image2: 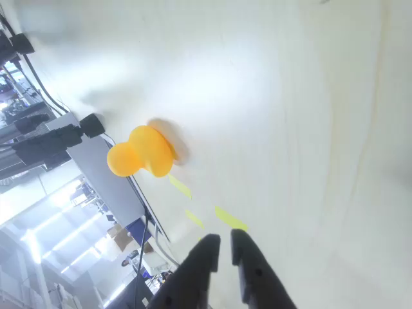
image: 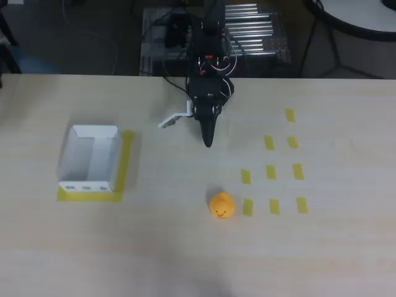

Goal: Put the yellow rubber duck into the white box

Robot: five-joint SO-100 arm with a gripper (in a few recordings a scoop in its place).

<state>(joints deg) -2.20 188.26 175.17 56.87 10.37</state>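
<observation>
The small, rounded orange-yellow rubber duck [image: 221, 205] sits upright on the pale wood-grain table [image: 173, 247], in the lower middle of the overhead view, its tiny face turned toward the bottom edge. Just to its right lies a grid of flat yellow tape rectangles [image: 272, 172]; the nearest strip is close beside the duck, though whether they touch cannot be told. The open-top white box [image: 90, 158] with thin upright walls stands well apart at the left, on a square outlined in yellow tape [image: 125, 167], small marks showing along its lower side wall.

The black arm's hand [image: 208, 141] points down the picture from the table's far edge, above the duck and clear of it, holding nothing. A white flat plate [image: 175, 117] juts out to its left. In the wrist view the two dark fingers [image2: 205, 257] stand nearly together with only a narrow slit between them, and the duck [image2: 140, 152] appears beyond their tips, untouched.
</observation>
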